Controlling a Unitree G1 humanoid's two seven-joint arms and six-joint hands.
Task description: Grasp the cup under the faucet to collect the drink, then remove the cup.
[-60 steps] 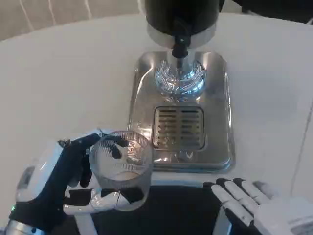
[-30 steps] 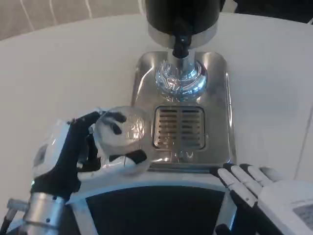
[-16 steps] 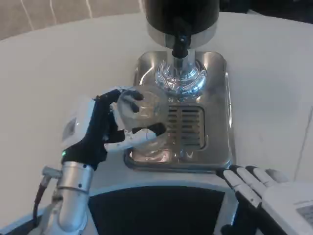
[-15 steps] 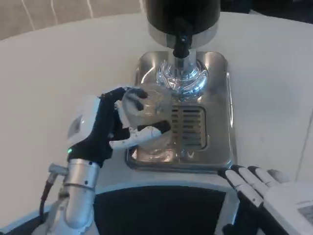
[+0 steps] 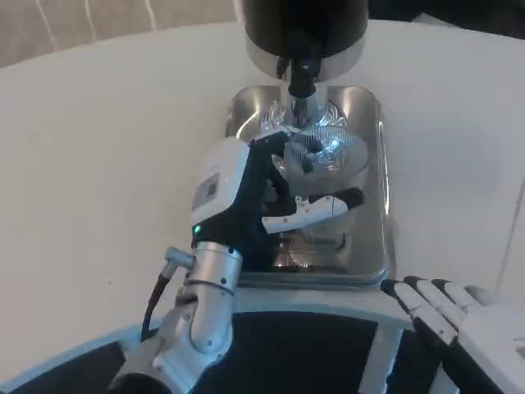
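- Left hand: centre of the frame, white back toward the upper left, black palm and fingers wrapped round a clear glass cup; a white finger with a black tip lies across the cup's near side. Holding the cup.
- Left forearm: silver cylinder, brushed metal, rising from the lower left toward the centre; a small green light shows near the wrist.
- Clear glass cup: transparent, ribbed wall, round rim; sits above the drip tray, just below the faucet, rim close under the spout. Whether its base touches the grille is hidden by the fingers.
- Faucet: short black spout, projecting down from the black cylindrical body of the dispenser at upper centre; a polished band circles the body's lower edge.
- Drip tray: polished steel, rounded-rectangle shape, mirror finish with bright reflections; its slotted grille is mostly covered by the hand and cup.
- Right hand: lower right corner, white fingers with dark joints, spread and flat, holding nothing, fingertips right by the tray's near right corner.
- White table: matte, smooth, curved edge at lower left.
- Step in hand, as judged: positioning the cup beneath the spout to collect the drink. No liquid can be made out in the cup.
- Next move, as judged: let go of the cup on the tray under the spout, then draw the open hand back to the left.
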